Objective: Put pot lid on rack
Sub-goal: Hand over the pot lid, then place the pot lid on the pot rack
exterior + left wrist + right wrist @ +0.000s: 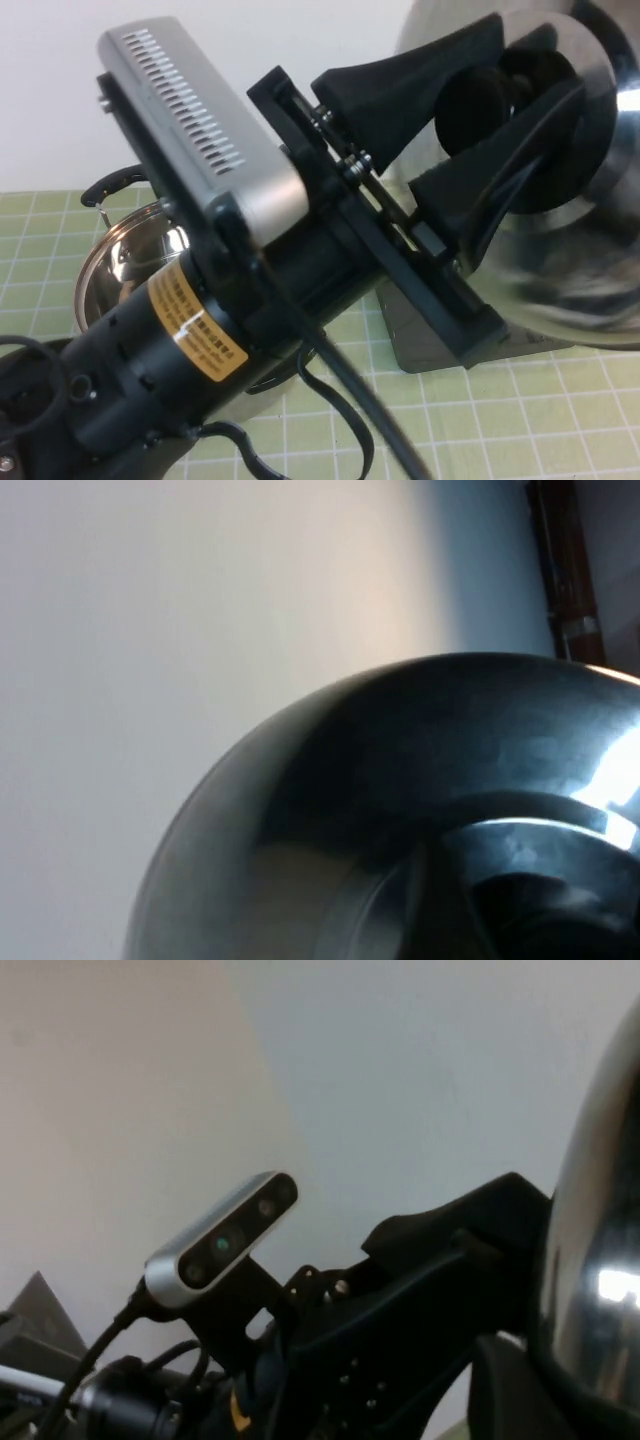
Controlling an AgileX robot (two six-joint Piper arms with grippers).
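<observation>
Green gridded mat [560, 420] — steel pot [125, 262] and grey rack [420, 340] on it.

The yellow label [190, 325] on the left arm [150, 350] has a lightning sign (its small print is unreadable).

Close views — shared pot lid [590, 150]

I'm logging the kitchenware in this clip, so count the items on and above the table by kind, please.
Pot lid: 1, held up by its knob in the left gripper
Pot: 1, on the table
Rack: 1, mostly hidden behind that gripper
Total: 3
The right gripper does not show in the high view.
</observation>
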